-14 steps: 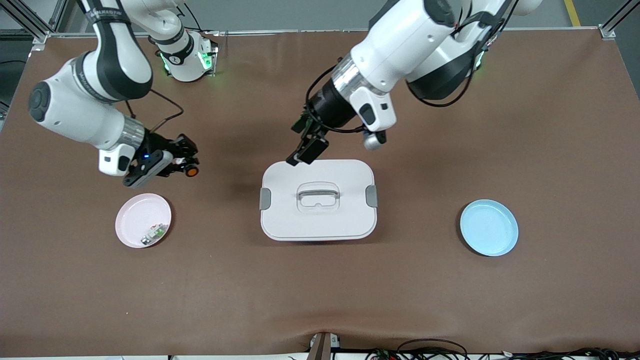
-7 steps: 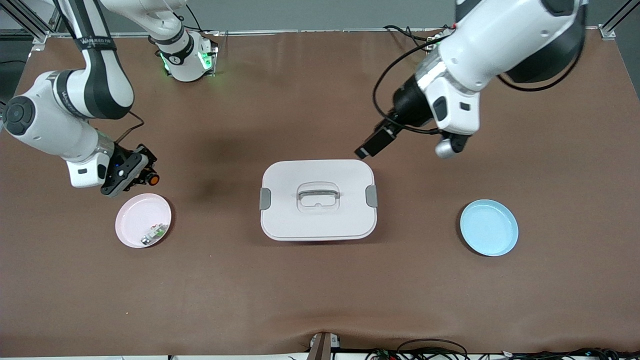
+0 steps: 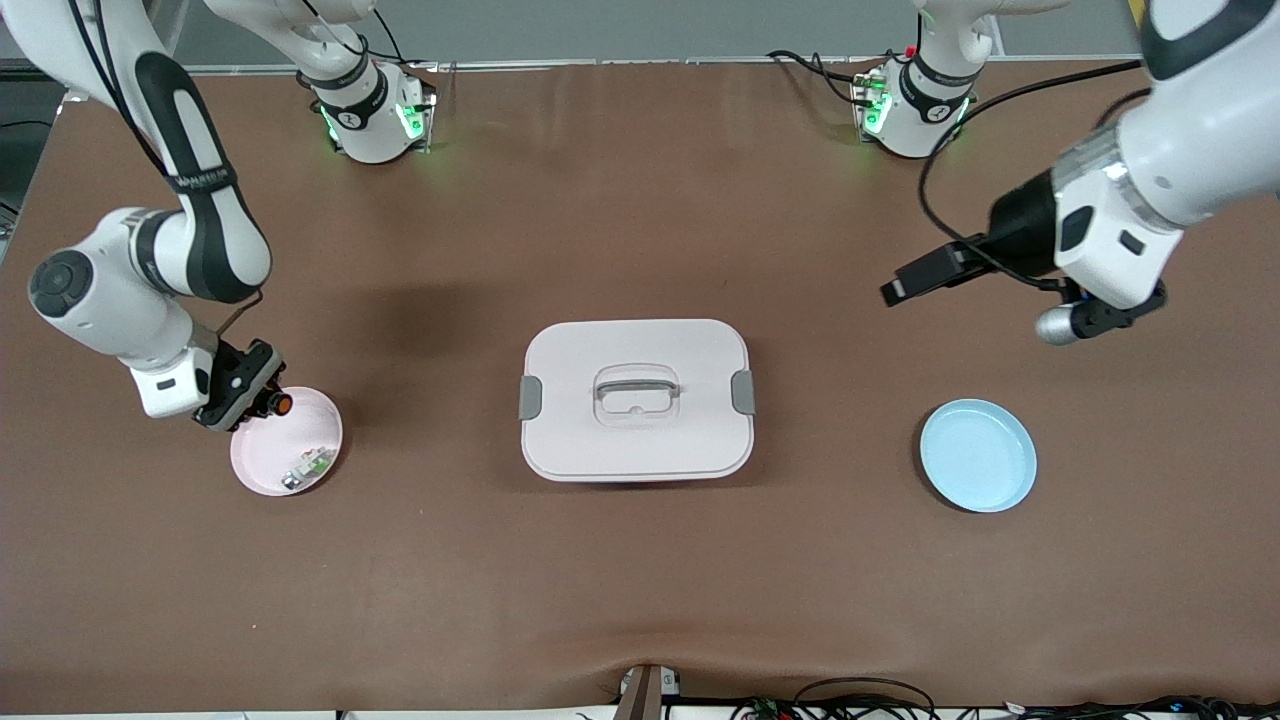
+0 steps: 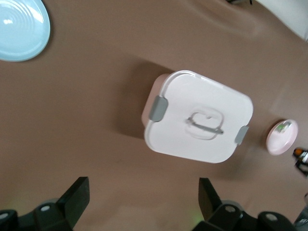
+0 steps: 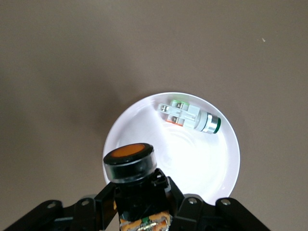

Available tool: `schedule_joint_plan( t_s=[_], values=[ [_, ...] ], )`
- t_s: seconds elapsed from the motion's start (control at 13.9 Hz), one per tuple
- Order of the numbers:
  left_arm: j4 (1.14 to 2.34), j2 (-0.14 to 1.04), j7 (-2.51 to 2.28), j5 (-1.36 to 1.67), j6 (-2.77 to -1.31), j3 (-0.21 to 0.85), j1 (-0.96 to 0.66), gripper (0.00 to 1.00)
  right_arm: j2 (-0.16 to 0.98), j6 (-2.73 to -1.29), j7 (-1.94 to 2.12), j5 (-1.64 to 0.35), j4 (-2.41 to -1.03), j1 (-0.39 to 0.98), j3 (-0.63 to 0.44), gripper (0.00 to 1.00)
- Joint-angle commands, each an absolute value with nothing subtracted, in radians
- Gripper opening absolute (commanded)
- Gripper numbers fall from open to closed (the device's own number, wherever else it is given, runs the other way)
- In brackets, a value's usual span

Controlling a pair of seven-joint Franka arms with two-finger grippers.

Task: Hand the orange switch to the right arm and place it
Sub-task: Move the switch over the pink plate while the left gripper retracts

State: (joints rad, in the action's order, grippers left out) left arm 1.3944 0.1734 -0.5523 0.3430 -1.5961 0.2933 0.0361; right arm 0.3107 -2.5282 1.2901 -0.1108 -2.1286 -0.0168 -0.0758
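1. Table [image 3: 640, 580]: a flat surface under a matte brown cloth, slightly rippled along the edge nearest the front camera.
2. Lidded box [image 3: 636, 400]: a pale, smooth plastic rectangle with rounded corners, grey side clips and a recessed handle, at the table's middle.
3. Pink plate [image 3: 300, 478]: small, round and glossy, toward the right arm's end of the table. In it lies a small green-and-white part [image 3: 308, 467] with a metallic end.
4. Blue plate [image 3: 978, 455]: round with a shallow rim, toward the left arm's end.
5. Orange switch [image 5: 129, 162]: a short black cylinder with a round orange cap. It is pinched between the fingers of the right gripper [image 3: 262, 400], cap tilted upward. It hangs over the pink plate's rim on the side toward the robots' bases, apart from the green-and-white part.
6. Left gripper [image 3: 915, 280]: black fingers spread wide and holding nothing, raised over bare cloth between the lidded box and the left arm's end.
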Motion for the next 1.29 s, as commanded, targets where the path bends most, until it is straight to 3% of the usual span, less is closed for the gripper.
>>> schedule_joint_plan(
  t_s=[0.0,0.36,0.57,1.22],
  values=[
    [1.393,0.161,-0.331,0.269,-1.56,0.296,0.078,1.0,0.399,-2.588,1.362,-0.087,-2.076,-0.031,-0.058,0.0],
    [1.414,0.161,-0.226,-0.066,-1.623,0.304,0.077,1.0,0.482,-2.614,1.515,-0.052,-2.023,-0.043,-0.061,0.0],
    [1.434,0.161,-0.18,-0.074,-1.722,0.302,0.126,1.0,0.506,-2.628,1.536,-0.032,-2.014,-0.072,-0.063,0.0],
    [1.469,0.17,-0.029,-0.014,-1.787,0.304,0.261,1.0,0.555,-2.689,1.532,-0.031,-2.014,-0.107,-0.061,0.0]
  ],
)
